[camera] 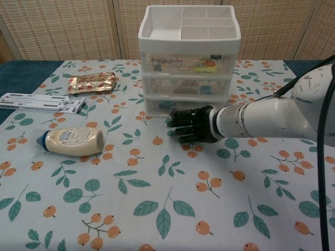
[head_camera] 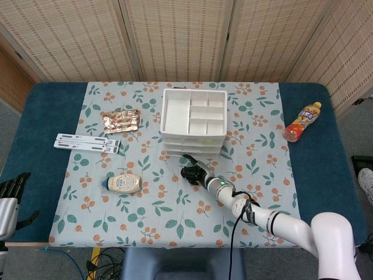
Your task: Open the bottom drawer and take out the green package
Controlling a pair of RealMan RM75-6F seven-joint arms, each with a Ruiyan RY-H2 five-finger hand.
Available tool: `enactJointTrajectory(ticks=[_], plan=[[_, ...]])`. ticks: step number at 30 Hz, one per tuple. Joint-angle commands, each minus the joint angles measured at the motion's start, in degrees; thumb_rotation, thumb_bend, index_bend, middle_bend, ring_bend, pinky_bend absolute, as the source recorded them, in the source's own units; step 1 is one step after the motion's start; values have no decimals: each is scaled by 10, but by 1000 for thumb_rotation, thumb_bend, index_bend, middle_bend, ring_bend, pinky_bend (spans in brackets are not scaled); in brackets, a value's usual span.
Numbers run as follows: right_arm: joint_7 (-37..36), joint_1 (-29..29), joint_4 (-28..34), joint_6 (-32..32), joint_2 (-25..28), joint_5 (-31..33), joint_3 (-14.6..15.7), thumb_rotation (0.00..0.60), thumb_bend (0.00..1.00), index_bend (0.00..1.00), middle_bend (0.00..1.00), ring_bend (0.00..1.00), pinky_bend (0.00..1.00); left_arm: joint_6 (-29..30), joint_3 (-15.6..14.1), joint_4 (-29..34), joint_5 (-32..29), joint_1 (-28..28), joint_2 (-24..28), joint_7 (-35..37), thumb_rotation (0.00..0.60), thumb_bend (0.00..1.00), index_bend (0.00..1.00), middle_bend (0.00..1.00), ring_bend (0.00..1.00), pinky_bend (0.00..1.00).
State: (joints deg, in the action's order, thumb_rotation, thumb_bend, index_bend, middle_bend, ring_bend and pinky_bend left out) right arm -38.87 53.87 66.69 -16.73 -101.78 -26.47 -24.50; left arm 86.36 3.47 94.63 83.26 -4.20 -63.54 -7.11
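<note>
At the far left edge of the head view the left hand (head_camera: 10, 195) hangs off the table's near corner, dark fingers apart and holding nothing. On the leaf-and-berry printed cloth (camera: 157, 209) lie two flat white strips (camera: 39, 102), then a crinkled foil snack packet (camera: 92, 82) farther back, and nearer, a squat cream-coloured squeeze bottle (camera: 70, 141) on its side.

At centre stands the white plastic drawer unit (camera: 189, 63), boxy, with a divided open tray on top and three translucent drawer fronts. The bottom drawer (camera: 157, 106) looks closed. A teal-green shape behind its front, toward its left end, is probably the green package (camera: 164, 106), though the frosted plastic blurs it.

The right hand (camera: 192, 125), black and segmented on a white arm, sits just in front of that drawer, fingertips (camera: 175, 123) loosely spread, pointing left and grasping nothing; the package lies just behind and above them, inside the drawer.

Far right, an orange drink bottle (head_camera: 302, 122) lies on the blue table (head_camera: 315, 169).
</note>
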Motion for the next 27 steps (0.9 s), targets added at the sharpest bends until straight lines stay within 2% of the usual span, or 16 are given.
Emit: enactJointTrajectory(ticks=[1,14,27], plan=[[3,-1,3,-4,1,0,0,600,744,0,743,863,962,0,0,0,0,0,0,0,600,177,80,128,144,145],[21,-7,20,-18,9,-2,2,600,752,15,743,865,962,0,-1,1,1,1,-1,-3,600,177,80,128,144,145],[31,-10,31,-17,16,0,5,600,753,107,743,871,962,2,-2,5,3,2,0,-6,600,177,80,128,144,145]])
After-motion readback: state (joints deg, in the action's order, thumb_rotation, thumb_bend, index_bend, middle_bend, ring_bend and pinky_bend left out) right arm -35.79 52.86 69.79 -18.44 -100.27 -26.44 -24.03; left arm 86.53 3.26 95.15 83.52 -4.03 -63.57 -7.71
